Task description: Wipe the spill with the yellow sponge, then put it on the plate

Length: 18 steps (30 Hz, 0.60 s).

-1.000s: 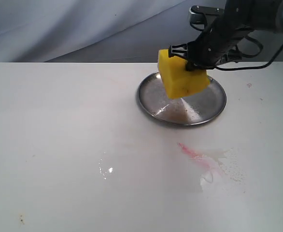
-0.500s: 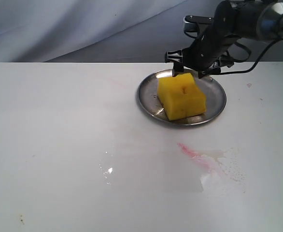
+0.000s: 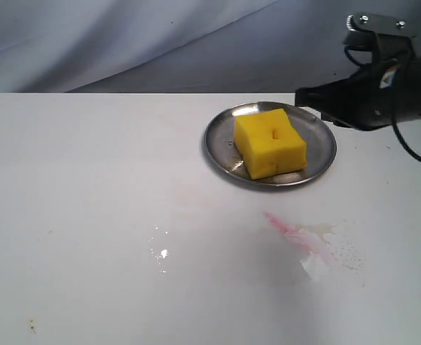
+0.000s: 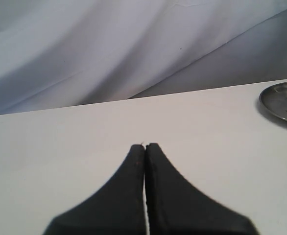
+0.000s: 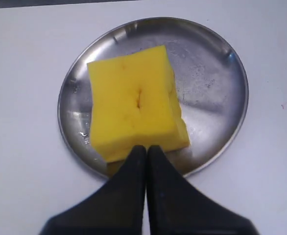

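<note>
Fingers (image 5: 136, 164) of the right gripper (image 5: 146, 147) are pressed together, tip against tip, with nothing between them. In the right wrist view their tips line up with the near edge of the yellow sponge (image 5: 136, 110). The exterior view shows this is only a line of sight: the gripper hangs in the air over the far right rim of the plate (image 5: 230, 58), clear of the foam and touching nothing.

The sponge lies straight ahead of and below those fingertips. It rests flat on the plate, a little toward the plate's left side, with bare wet metal showing on its right. It is close to square on top, so it has hardly any long axis, and its edges sit slightly turned against the line of the fingers.

The left gripper (image 4: 144, 145) is likewise closed and empty. It hovers over bare table (image 3: 88, 180), and the plate only clips the edge of its view, so it is well apart from the work. The right arm is plainly the nearer one.

Nearer the camera than the plate, a pink-red streak (image 3: 285, 225) lies on the table. Beside it is a thin pale wet trace where the spill (image 3: 322, 231) sits, and most of the liquid looks taken up.

With the sponge set on the plate and released, the task appears essentially done. What matters for the next move is that the gripper is above and behind the sponge, so a retreat up and away should leave it undisturbed. A dip forward would knock it.
</note>
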Each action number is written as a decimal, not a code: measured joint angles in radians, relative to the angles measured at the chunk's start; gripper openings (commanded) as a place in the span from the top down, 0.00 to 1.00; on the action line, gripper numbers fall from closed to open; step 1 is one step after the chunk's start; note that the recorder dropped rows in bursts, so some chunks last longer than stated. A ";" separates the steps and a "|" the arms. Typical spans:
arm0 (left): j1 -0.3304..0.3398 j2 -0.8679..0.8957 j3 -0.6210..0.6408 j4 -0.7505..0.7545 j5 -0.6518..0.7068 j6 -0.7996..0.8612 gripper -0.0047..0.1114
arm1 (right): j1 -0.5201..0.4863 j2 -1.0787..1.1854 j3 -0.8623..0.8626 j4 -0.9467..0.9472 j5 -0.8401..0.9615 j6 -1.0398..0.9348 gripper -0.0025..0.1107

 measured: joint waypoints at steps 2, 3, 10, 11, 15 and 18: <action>0.000 0.000 0.000 0.000 0.000 0.000 0.96 | 0.000 -0.114 0.127 0.000 -0.049 0.002 0.98; 0.000 0.000 0.000 0.000 0.000 0.000 0.96 | 0.000 -0.158 0.172 0.000 -0.063 0.004 0.98; 0.000 0.000 0.000 0.000 0.000 0.000 0.96 | 0.000 -0.420 0.380 0.000 -0.081 0.008 0.98; 0.000 0.000 0.000 0.000 0.000 0.000 0.96 | 0.000 -0.451 0.397 0.000 -0.081 0.008 0.98; 0.000 0.000 0.000 0.000 0.000 0.000 0.96 | 0.000 -0.565 0.464 0.000 -0.089 0.008 0.98; 0.000 0.000 0.000 0.000 0.000 0.000 0.96 | 0.000 -0.650 0.527 0.000 -0.105 0.008 0.98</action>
